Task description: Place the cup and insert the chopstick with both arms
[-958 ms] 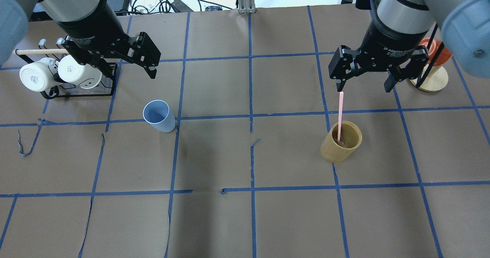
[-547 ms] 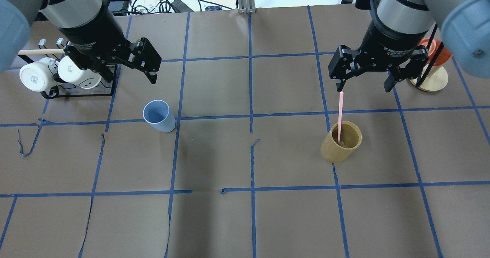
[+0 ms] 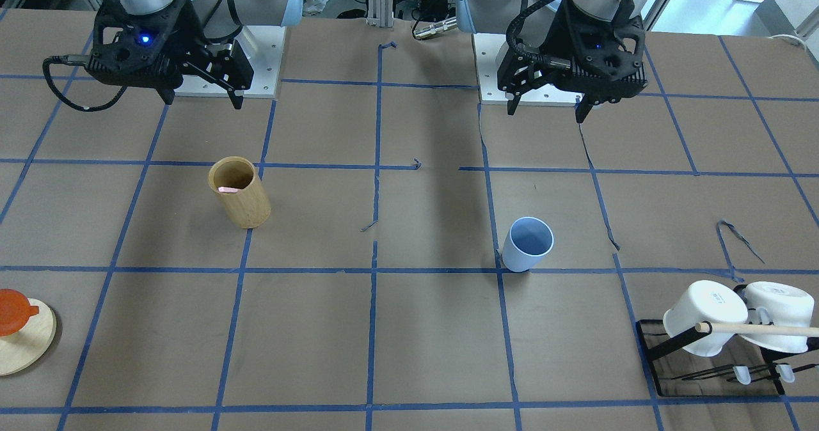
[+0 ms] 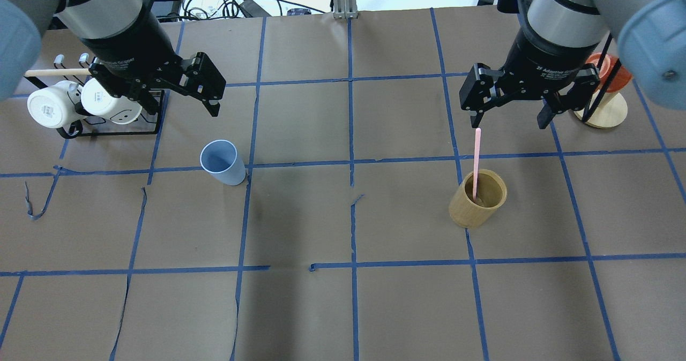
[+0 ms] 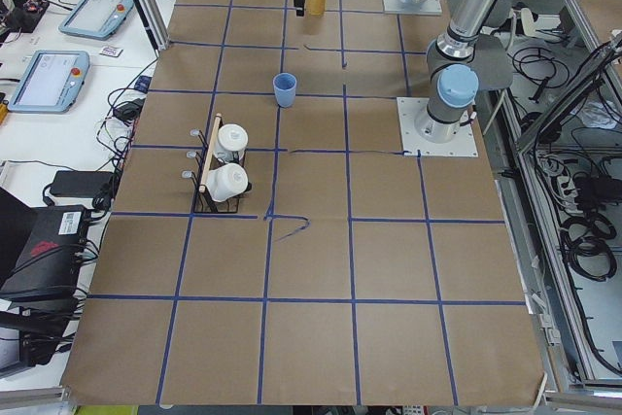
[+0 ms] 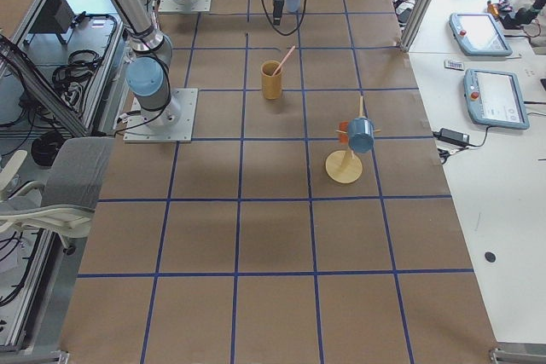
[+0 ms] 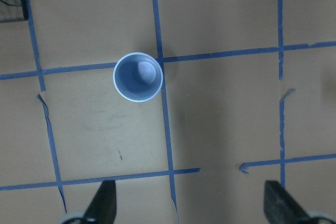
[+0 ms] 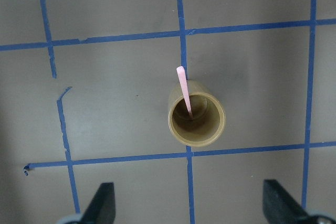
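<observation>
The light blue cup [image 4: 222, 163] stands upright and empty on the table's left half, and shows from above in the left wrist view [image 7: 138, 76]. My left gripper [image 4: 166, 96] hangs open and empty above and behind it, apart from it. A pale pink chopstick [image 4: 476, 160] leans inside a tan bamboo cylinder [image 4: 477, 199] on the right half. It also shows in the right wrist view [image 8: 184, 90]. My right gripper [image 4: 508, 122] hangs open and empty just behind the chopstick's top end, not touching it.
A black rack [image 4: 91, 104] holds two white mugs and a wooden dowel at the far left, beside my left arm. A round wooden stand [image 4: 603, 109] with an orange item is at the far right, behind my right gripper. Blue tape lines grid the brown table.
My left gripper has shifted slightly, staying open above the table. My right gripper, the cup and the chopstick have not moved.
</observation>
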Action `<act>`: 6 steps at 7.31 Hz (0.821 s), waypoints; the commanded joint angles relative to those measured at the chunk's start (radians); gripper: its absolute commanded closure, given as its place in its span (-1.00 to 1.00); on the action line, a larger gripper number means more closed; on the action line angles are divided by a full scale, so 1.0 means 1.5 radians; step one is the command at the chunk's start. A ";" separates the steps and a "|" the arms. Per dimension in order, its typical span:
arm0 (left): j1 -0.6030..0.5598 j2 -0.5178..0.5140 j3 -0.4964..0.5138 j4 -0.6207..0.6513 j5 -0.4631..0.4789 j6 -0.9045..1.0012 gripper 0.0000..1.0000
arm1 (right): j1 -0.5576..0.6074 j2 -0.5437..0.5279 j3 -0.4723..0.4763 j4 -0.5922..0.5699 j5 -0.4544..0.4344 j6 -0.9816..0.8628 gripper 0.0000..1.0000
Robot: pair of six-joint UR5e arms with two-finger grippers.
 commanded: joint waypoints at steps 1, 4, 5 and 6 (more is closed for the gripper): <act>0.002 0.000 0.000 -0.001 0.000 0.001 -1.00 | -0.001 0.000 -0.001 -0.001 0.000 0.003 -1.00; 0.003 0.000 -0.003 -0.003 0.003 0.003 -1.00 | -0.002 0.001 -0.002 -0.001 -0.002 -0.002 -1.00; 0.004 -0.004 -0.003 -0.001 0.001 0.008 -1.00 | -0.001 0.001 -0.002 -0.001 -0.002 -0.001 -1.00; 0.006 -0.011 -0.004 -0.001 0.000 0.009 -1.00 | -0.002 0.001 -0.002 -0.001 -0.002 -0.002 -1.00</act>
